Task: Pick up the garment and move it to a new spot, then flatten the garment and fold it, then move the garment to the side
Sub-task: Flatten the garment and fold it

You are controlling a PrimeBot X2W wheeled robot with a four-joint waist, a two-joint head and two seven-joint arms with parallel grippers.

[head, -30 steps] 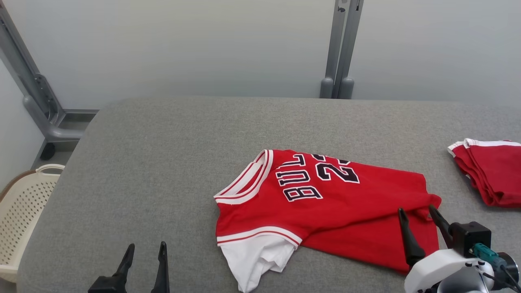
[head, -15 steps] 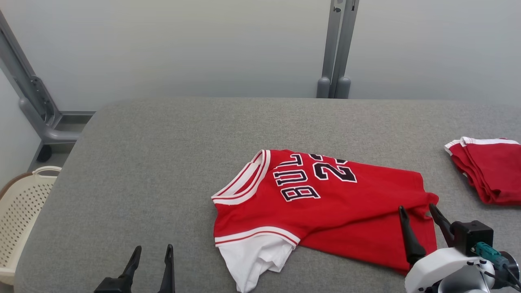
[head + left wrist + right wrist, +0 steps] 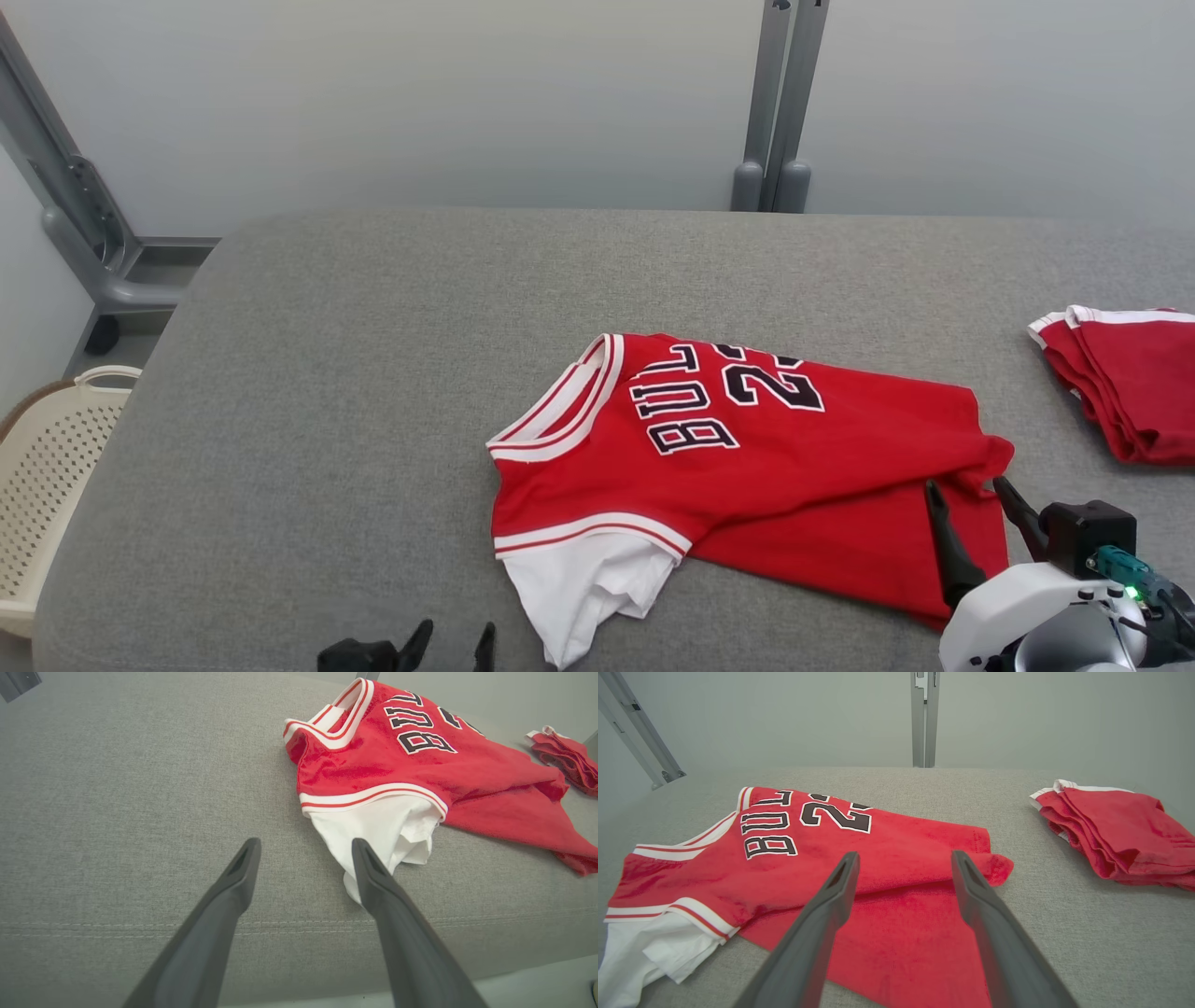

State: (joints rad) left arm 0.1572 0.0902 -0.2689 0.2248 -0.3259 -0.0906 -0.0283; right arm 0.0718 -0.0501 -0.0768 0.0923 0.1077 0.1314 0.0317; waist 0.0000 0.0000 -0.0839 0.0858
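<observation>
Long dark tapered fingers (image 3: 950, 555), white rounded wrist shell (image 3: 1018, 607), black block (image 3: 1088, 532), teal connector (image 3: 1116, 563), green light (image 3: 1132, 593)

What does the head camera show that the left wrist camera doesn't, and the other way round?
The head view adds the cream basket beside the grey table, and the open right gripper over a corner of the red jersey. The left wrist view adds the stitched seam along the table's front edge and the pale floor below it. Both share the jersey, the folded red stack, the table and the open left gripper.
</observation>
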